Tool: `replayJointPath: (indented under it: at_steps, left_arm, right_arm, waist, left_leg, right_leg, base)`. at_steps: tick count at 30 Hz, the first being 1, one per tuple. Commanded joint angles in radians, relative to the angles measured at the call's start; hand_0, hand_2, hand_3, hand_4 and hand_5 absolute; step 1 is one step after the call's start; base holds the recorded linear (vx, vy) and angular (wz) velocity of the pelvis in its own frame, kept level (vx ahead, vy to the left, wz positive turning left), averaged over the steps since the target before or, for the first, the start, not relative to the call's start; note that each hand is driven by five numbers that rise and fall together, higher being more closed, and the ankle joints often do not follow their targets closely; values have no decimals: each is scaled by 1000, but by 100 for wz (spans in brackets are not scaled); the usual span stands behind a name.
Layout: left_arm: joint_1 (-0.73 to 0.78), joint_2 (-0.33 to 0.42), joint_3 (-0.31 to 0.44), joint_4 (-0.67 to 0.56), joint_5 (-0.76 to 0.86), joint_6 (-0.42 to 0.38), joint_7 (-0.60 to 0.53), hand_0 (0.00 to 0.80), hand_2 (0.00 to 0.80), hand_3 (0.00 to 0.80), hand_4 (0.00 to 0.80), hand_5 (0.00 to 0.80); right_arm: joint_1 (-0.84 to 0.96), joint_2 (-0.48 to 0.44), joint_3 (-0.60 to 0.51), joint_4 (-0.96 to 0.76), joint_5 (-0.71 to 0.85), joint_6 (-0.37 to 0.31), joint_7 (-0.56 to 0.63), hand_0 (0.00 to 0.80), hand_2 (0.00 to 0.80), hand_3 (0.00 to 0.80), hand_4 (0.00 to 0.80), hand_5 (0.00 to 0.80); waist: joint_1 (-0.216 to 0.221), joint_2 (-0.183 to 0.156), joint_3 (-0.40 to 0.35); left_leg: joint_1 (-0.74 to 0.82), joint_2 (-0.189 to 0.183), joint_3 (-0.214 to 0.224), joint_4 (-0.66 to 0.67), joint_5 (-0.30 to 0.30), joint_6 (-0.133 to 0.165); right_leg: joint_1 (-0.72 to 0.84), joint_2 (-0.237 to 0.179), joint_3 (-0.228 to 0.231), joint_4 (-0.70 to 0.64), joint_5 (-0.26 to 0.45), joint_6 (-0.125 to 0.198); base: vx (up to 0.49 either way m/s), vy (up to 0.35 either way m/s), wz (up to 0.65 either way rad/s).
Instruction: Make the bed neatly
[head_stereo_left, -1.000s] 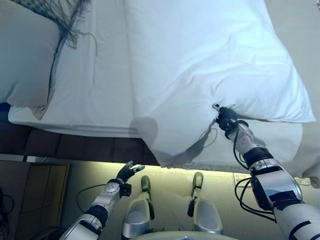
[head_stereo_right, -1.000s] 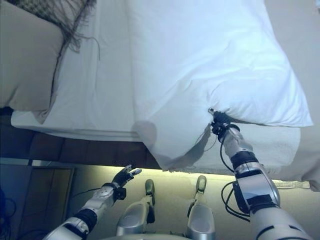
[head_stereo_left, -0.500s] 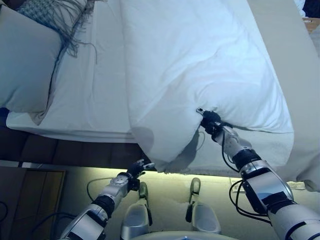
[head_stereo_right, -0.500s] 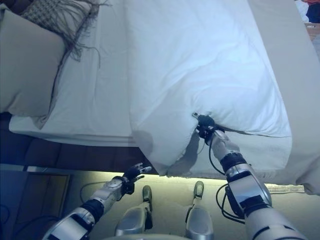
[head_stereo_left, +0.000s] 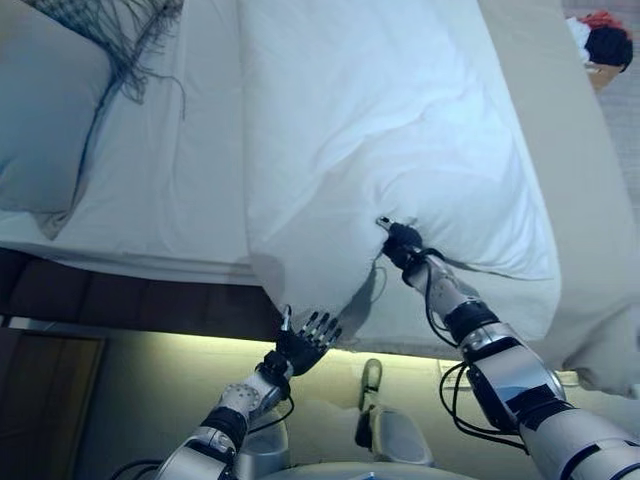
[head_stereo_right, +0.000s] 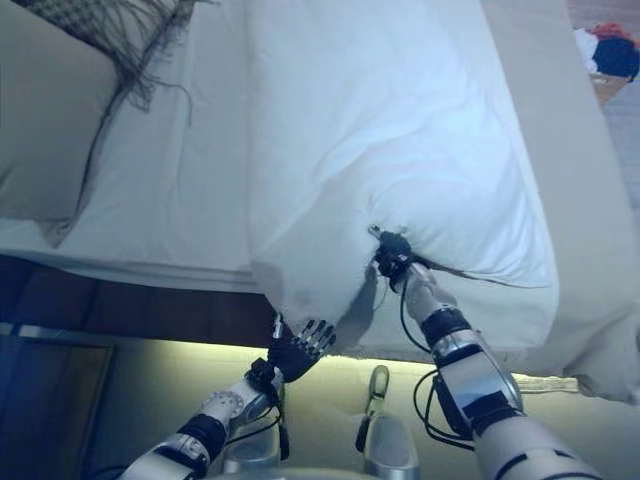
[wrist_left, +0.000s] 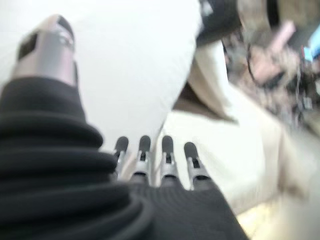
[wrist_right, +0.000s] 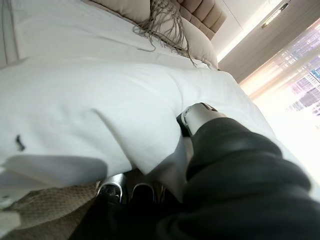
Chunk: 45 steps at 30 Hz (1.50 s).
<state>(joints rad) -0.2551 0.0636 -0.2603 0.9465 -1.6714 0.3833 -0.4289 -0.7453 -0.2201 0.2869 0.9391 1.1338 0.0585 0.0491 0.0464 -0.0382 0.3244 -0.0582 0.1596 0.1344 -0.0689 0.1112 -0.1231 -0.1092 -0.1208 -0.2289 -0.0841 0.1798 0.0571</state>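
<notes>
A white duvet lies across the bed, and its near corner hangs over the front edge. My right hand is shut on a fold of the duvet's edge. In the right wrist view its thumb presses on top of the cloth while its fingers curl underneath. My left hand is open with straight, spread fingers just below the hanging corner. The left wrist view shows those fingers pointing at the white cloth, not gripping it.
A beige pillow with a fringed throw on it lies at the bed's left end, on the white sheet. A beige cover runs down the right side. Below the mattress is the dark bed base.
My left hand has risen from low on the left, moving right until it is just under the hanging duvet corner. My right hand keeps its hold on the edge. The camera view has shifted.
</notes>
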Motion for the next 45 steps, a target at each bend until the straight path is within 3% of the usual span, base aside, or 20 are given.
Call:
replayJointPath:
  at_steps: [1,10,18,24,29,32,37,45]
  left_arm:
    - [-97,-64,-43,-8,-95,-3,49,0,0,0,0,0]
    - [-168,-114,-73,-84,-298,-119,119,0,0,0,0,0]
    - [-228,-187,-108,-118,-301,-262,138,0,0,0,0,0]
    - [-258,-213,-128,-121,-301,-317,160,0,0,0,0,0]
    - [-273,-233,-162,-103,-301,-325,187,0,0,0,0,0]
    - [-258,-246,-193,-90,-301,-343,258,0,0,0,0,0]
    - [-224,-238,-208,-33,-301,-314,331,0,0,0,0,0]
    - [-214,-234,-242,8,-301,-249,285,0,0,0,0,0]
  right_arm:
    - [-168,66,-1,-129,75,-70,31,800,800,800,800,800]
    - [-168,143,39,-280,173,-123,4,800,800,800,800,800]
    - [-167,196,103,-431,192,-130,-3,800,800,800,800,800]
    - [-156,214,153,-512,189,-123,23,800,800,800,800,800]
    - [-155,223,192,-548,147,-140,26,800,800,800,800,800]
    - [-157,218,198,-542,133,-147,10,800,800,800,800,800]
    - [-178,204,196,-500,130,-158,-5,800,800,800,800,800]
    - [-235,179,195,-501,137,-158,-22,800,800,800,800,800]
  waist:
    - [57,-36,26]
    - [44,-67,58]
    - [28,-108,97]
    - [13,-120,115]
    - [2,-116,123]
    - [2,-106,125]
    - [8,-82,127]
    - [18,-78,142]
  left_leg:
    - [-23,46,-4,22,5,15]
    - [-68,64,-12,29,22,6]
    - [-117,85,-13,42,32,-4]
    - [-142,89,-13,46,43,-8]
    - [-150,85,-9,48,46,-11]
    - [-147,79,-9,49,44,-10]
    - [-129,66,-14,25,53,-9]
    - [-136,68,-11,11,61,-10]
  right_leg:
    - [-14,-87,4,129,-67,46]
    - [-58,-66,5,145,-63,43]
    - [-107,-36,-2,158,-63,40]
    - [-132,-26,-4,161,-62,37]
    - [-143,-28,-6,165,-62,38]
    - [-140,-32,-9,166,-65,37]
    - [-126,-39,-11,159,-64,40]
    - [-140,-39,-24,165,-62,44]
  base:
    - [-22,-61,6]
    - [-31,-37,-2]
    - [-58,-67,-2]
    - [-41,-31,-3]
    - [-17,2,-2]
    - [0,0,0]
    - [0,0,0]
    - [-1,-4,0]
